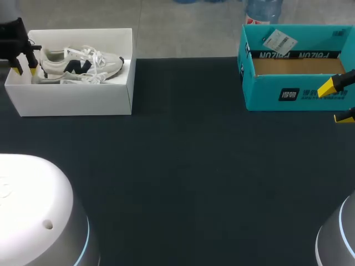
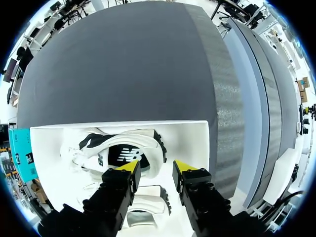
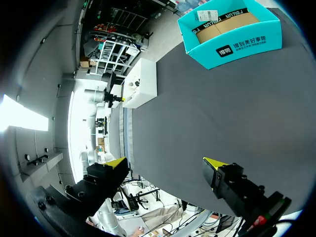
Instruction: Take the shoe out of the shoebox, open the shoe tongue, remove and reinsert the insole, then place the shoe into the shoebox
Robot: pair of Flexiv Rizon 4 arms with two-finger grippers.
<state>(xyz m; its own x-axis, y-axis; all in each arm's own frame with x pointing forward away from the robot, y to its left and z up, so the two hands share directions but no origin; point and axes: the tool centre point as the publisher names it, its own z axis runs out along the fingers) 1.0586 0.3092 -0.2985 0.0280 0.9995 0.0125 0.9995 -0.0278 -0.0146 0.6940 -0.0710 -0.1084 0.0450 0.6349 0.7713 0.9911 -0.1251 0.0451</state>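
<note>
My left hand [image 1: 25,71] hangs over the left end of the white shoebox [image 1: 72,102] at the far left of the bench [image 1: 183,183], fingers moderately apart and holding nothing. The shoe [image 1: 83,62] sits upright inside the shoebox, beside a second shoe [image 1: 69,80]. I judge no step complete: extraction, tongue opening, insole removal and reinsertion, and return all remain. The bench is a dark, matte, flat surface running between the shoebox and a teal box [image 1: 294,94] at the far right; I judge this stretch the working area. My right hand [image 1: 336,102] sits before the teal box, fingers wide, empty.
</note>
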